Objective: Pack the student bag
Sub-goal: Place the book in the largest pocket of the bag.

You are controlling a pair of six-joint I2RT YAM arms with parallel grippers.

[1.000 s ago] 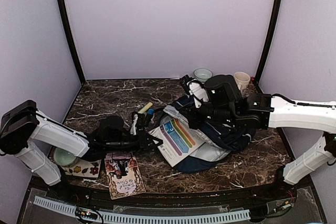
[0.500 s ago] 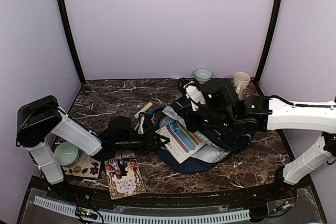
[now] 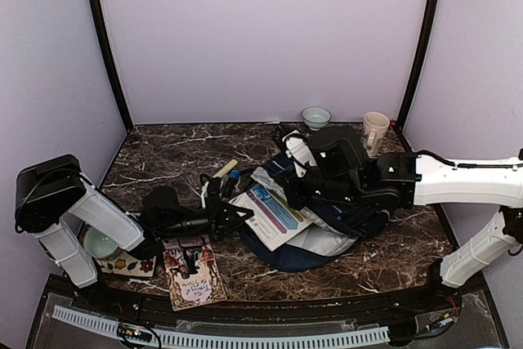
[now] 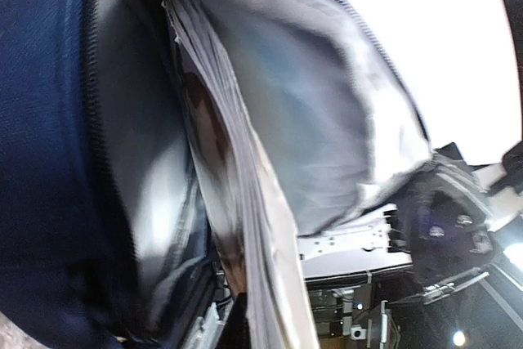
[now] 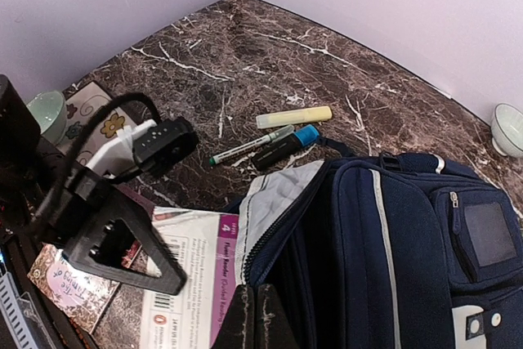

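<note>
The student bag [image 3: 359, 220] lies open on the table, navy with a white stripe [image 5: 384, 226] and a grey lining [image 4: 327, 79]. My right gripper [image 3: 289, 194] [image 5: 258, 316] is shut on the zipper rim of its mouth and holds it up. A white workbook [image 3: 274, 210] [image 5: 192, 275] with coloured stripes lies partly inside the mouth. My left gripper [image 3: 240, 216] [image 4: 245, 320] is shut on the workbook's near edge, seen edge-on in the left wrist view. In the right wrist view the left gripper [image 5: 122, 243] lies over the workbook's left corner.
A yellow highlighter [image 5: 294, 117], a green pen [image 5: 249, 145] and a blue-capped marker [image 5: 286, 146] lie left of the bag. A pale bowl [image 3: 102, 244], a floral card [image 3: 131, 266] and a picture card [image 3: 193, 272] sit front left. A bowl [image 3: 315, 116] and cup [image 3: 376, 127] stand at the back.
The left arm pushed the workbook right toward the bag, then drew back slightly left; its elbow shifted. The right gripper edged left with the bag's rim.
</note>
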